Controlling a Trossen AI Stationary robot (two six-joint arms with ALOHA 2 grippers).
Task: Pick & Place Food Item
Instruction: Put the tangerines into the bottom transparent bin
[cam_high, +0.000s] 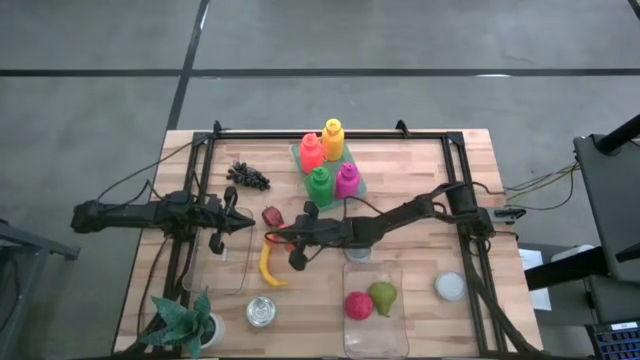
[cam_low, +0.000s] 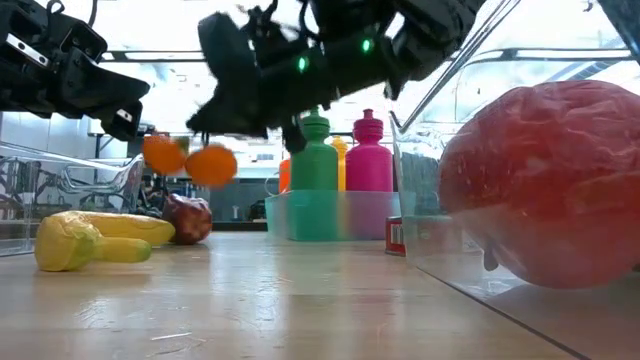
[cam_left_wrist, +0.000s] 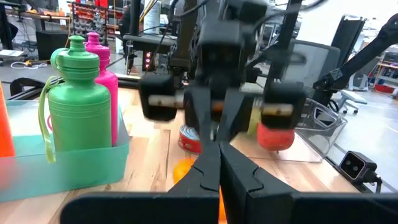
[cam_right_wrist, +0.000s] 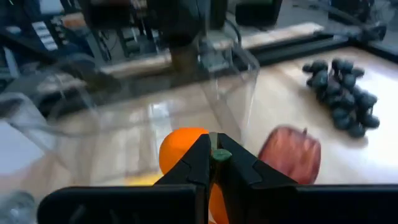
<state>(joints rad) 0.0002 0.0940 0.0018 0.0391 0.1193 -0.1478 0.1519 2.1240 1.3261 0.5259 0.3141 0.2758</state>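
Orange (cam_right_wrist: 183, 149), round and slick: grip its widest middle. Your right claw (cam_right_wrist: 214, 163), frame centre, is closed and holding an orange.

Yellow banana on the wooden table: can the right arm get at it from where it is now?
Probably yes. The yellow banana lies uncovered just beside the right pincer, nothing over it, but the pincer is shut and would have to open first.

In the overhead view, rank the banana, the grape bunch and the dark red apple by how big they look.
1. banana, longest.
2. grape bunch.
3. dark red apple, smallest, partly hidden by the right arm.
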